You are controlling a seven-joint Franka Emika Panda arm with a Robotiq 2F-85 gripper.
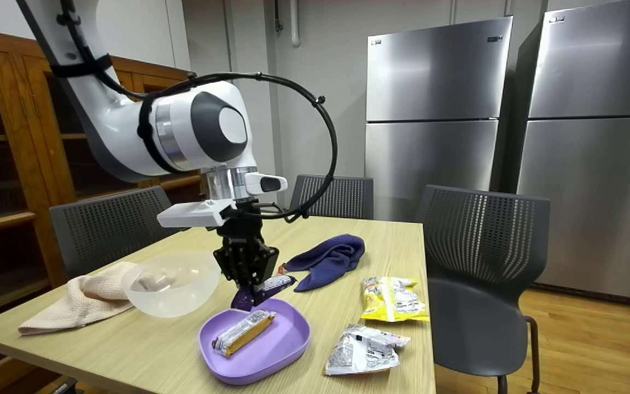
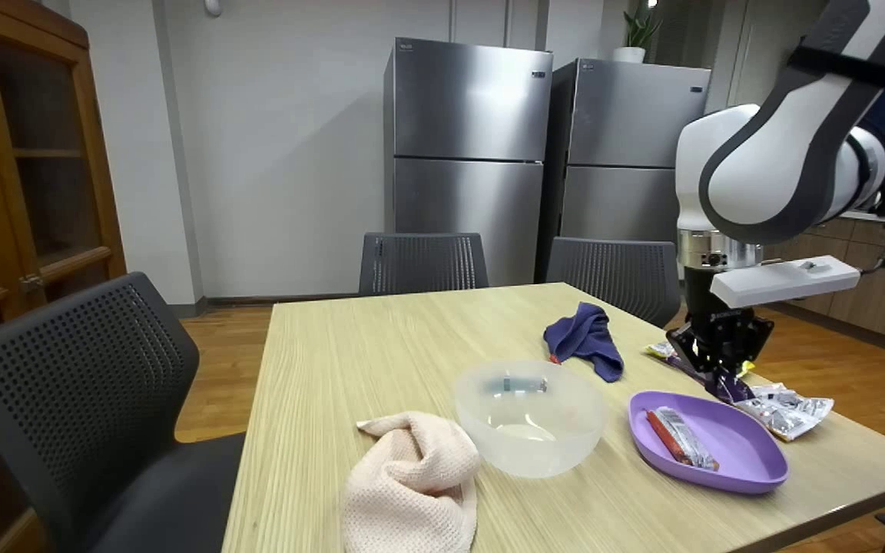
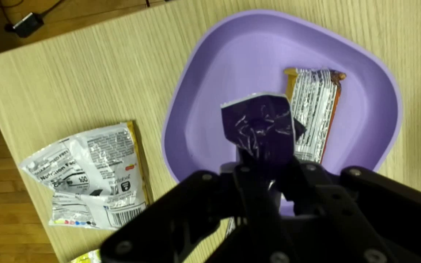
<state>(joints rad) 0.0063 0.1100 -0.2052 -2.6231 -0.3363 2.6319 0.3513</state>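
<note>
Above the plate (image 3: 228, 73), near its rim, our jaws are clamped on the purple bar (image 3: 256, 120); we can't judge its clearance. Risk as we see it: slick, crinkled wrapper could let the purple bar slip or swivel in the grip. It also seems to straddle the rim, so lowering it right here could snag the rim and tip it. The silver bar (image 3: 313, 113) on the plate sits partly behind it in the wrist view; contact there could leave ours crooked. Orientation: long axis passes between the jaws, roughly up-down in the wrist view. Straight-edged end points out over the plate; printed end runs back toward the navy cloth, mostly hidden from the wrist.
</note>
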